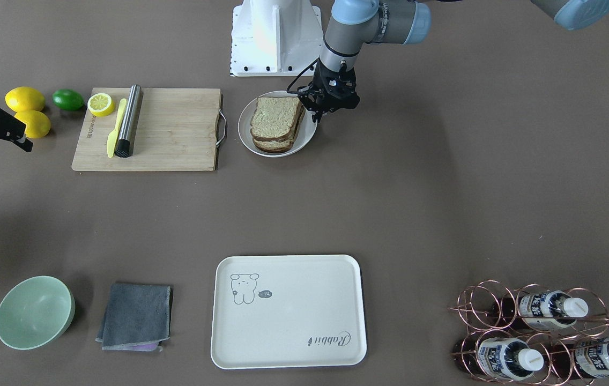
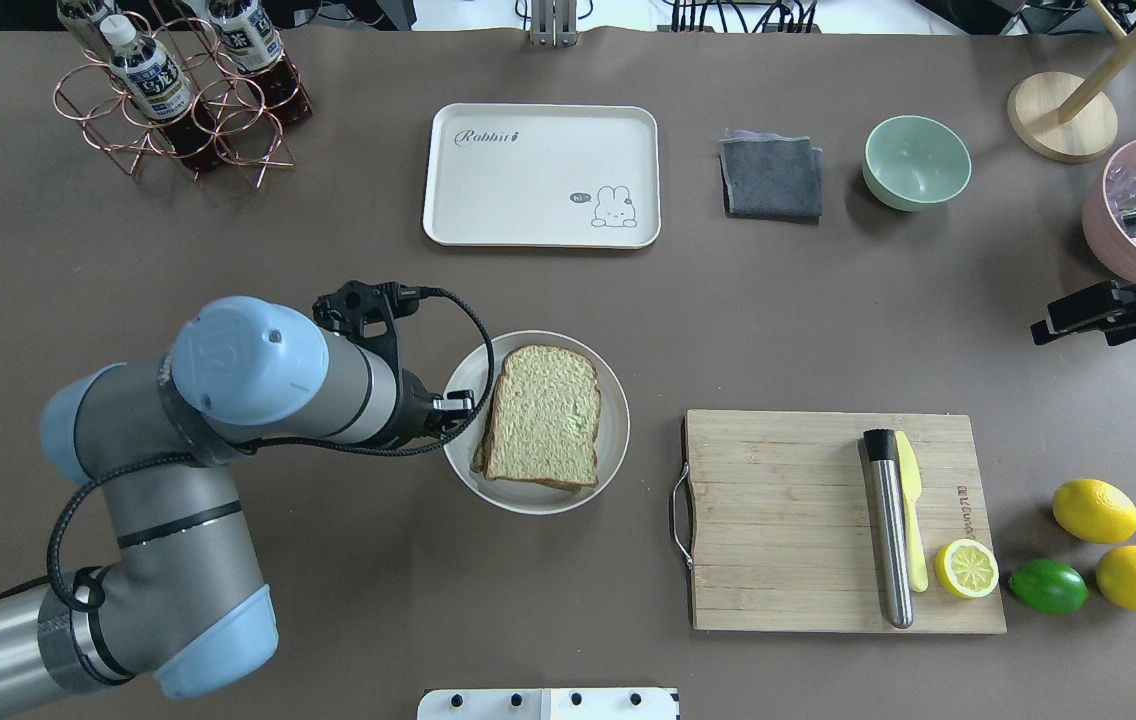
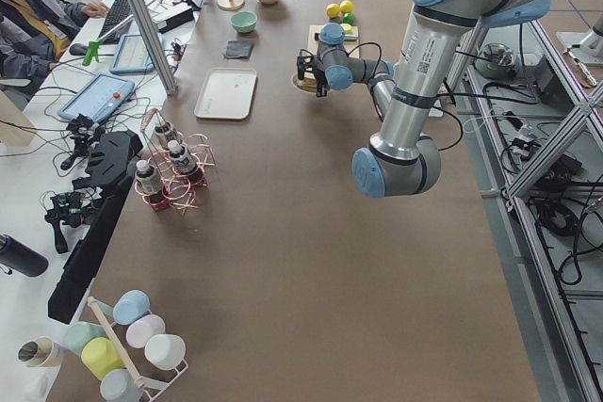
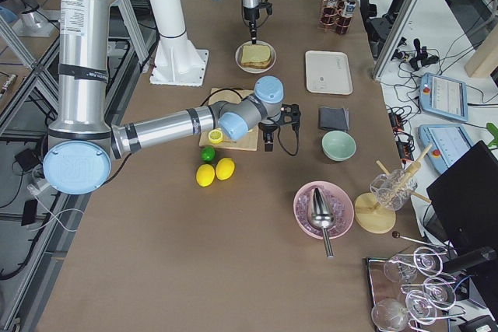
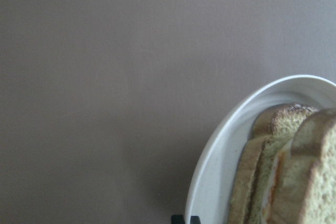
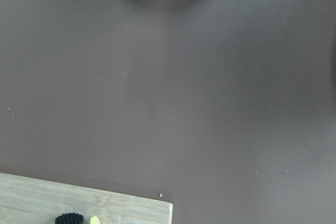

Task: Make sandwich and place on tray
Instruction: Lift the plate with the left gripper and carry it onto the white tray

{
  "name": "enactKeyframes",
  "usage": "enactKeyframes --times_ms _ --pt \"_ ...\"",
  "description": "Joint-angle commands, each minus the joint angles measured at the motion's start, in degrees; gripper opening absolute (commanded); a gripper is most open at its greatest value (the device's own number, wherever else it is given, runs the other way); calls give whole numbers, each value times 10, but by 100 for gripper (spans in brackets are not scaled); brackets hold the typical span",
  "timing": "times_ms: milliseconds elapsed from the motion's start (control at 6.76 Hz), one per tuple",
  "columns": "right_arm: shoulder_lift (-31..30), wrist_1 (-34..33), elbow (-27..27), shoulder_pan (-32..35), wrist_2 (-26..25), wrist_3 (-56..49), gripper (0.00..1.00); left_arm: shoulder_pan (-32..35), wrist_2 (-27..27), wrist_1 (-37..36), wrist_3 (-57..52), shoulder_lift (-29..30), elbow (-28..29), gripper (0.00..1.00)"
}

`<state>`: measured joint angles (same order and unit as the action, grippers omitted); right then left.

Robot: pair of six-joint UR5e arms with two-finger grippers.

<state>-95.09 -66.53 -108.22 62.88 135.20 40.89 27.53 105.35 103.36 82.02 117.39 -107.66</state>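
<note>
Sandwich (image 2: 540, 415) sits stacked on the round plate (image 2: 528, 340) near the robot's base, well apart from the tray (image 2: 528, 200) across the table. Left gripper (image 2: 460, 405) is low, at the plate's rim, with its jaws looking closed on it. Right gripper (image 1: 4, 150) is near the lemons (image 1: 24, 99), jaws spread apart.

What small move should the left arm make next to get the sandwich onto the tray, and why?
Probably keep the left tool closed and lift the plate with the sandwich: the tool sits at the plate rim beside the stacked slices, holding the rim, and the tray is bare.
</note>
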Motion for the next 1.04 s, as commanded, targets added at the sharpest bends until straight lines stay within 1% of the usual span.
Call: enactKeyframes --times_ms 0,148,296,444,592,740,888 --pt "0 0 -1 0 0 1 100 65 35 24 9 14 21 0" --pt "0 0 -1 0 0 1 100 98 69 52 9 40 78 0" --pt "0 0 -1 0 0 1 100 123 88 100 24 66 140 0" --pt "0 0 -2 0 0 0 100 154 128 123 20 96 202 0" --pt "1 0 -3 0 0 1 100 178 140 154 6 133 279 0" --pt "2 1 -5 0 0 1 100 194 154 174 -27 170 355 0" --pt "5 1 -4 0 -1 1 100 201 154 183 -78 205 426 0"
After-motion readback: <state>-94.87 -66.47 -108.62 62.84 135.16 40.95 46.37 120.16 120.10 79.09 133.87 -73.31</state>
